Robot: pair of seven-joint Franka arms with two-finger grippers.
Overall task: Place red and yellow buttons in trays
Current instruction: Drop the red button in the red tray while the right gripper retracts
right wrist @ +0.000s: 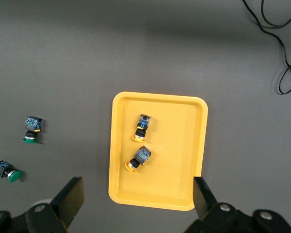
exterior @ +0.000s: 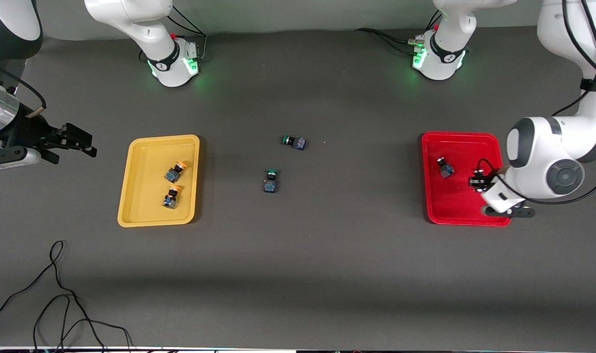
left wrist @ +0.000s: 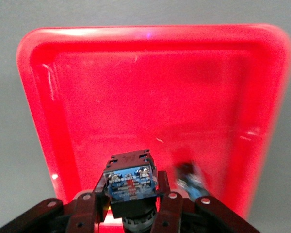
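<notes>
We are seeing the left end effector (left wrist: 131, 204) hanging over the red tray (exterior: 455, 208), which is lying near the bench (exterior: 327, 274) edge at the left arm's end, and its fingers (left wrist: 89, 206) are clamping a button (left wrist: 130, 182) by its black-and-blue body (its cap is hidden from us, so we cannot tell the colour). Another button (exterior: 445, 167) is already lying inside the same tray, toward the edge where the arm bases are standing. The right end effector (exterior: 80, 143) is waiting with its fingers spread wide over the bench edge at the right arm's end, beside the yellow tray (exterior: 136, 196). In that tray two yellow-capped buttons are resting on their sides, one (exterior: 174, 171) farther from the front camera than the other (exterior: 171, 197). Two green-capped switches are lying apart on the bare middle of the bench, one (exterior: 294, 142) nearer the bases and one (exterior: 271, 181) nearer the camera.
</notes>
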